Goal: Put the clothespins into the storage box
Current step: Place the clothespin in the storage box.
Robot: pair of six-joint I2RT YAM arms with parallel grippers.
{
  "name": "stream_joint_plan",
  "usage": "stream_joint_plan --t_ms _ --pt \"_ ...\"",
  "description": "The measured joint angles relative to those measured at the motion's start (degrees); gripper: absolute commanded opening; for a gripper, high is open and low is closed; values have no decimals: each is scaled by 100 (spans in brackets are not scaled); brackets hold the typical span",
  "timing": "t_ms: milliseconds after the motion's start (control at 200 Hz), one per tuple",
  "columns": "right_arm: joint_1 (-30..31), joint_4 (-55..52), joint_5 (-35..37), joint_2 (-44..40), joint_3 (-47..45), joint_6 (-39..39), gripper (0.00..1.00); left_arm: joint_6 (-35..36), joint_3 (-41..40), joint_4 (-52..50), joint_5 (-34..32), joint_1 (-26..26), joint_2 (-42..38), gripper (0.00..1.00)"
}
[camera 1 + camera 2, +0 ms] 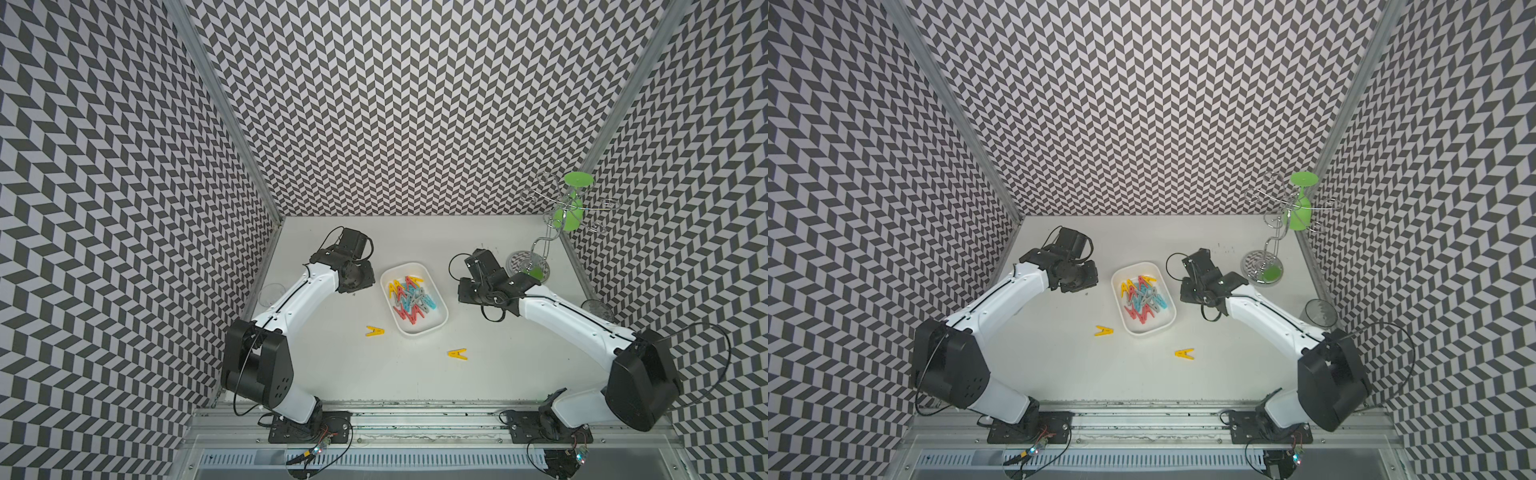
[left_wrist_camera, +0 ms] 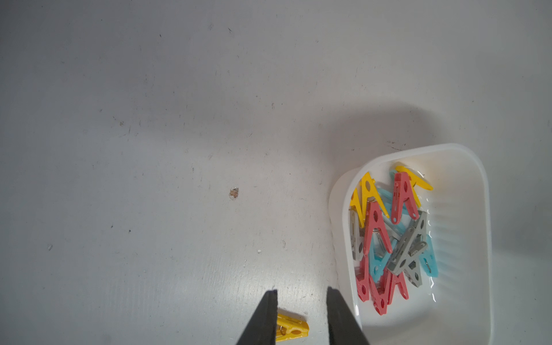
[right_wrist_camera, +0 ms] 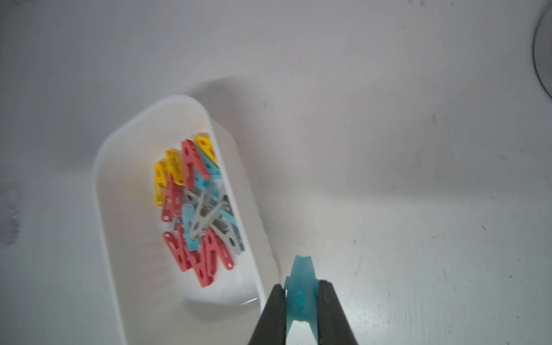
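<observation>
Right claw (image 3: 301, 285) is clamped on a light blue peg (image 3: 302, 268), at 3 o'clock of the box (image 1: 428, 327). Left claw (image 2: 302, 290) is slightly parted and empty, at 9 o'clock. Pile of pegs (image 1: 411, 297) lies in the box. On the table (image 1: 519, 365), a yellow peg (image 1: 375, 331) lies at 8 o'clock and a second yellow peg (image 1: 457, 353) at 5. Likely light, stiff and slick; take hold mid-body, with gentle pressure.

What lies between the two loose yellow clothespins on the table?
Nothing: in both top views only bare table separates one yellow clothespin from the other yellow clothespin.
</observation>
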Motion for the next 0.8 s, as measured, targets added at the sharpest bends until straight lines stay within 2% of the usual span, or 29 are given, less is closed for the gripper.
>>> stream_joint_plan --t_ms 150,345,516,801 --pt "540 304 -249 505 568 -52 19 2 0 -2 -2 -2 96 32" --pt "999 540 -518 1445 726 -153 19 2 11 -2 -7 0 120 32" --pt "1073 654 -612 1941 726 -225 21 2 13 -2 -13 0 120 32" --pt "1064 815 -586 2258 728 -302 33 2 13 4 -26 46 120 33"
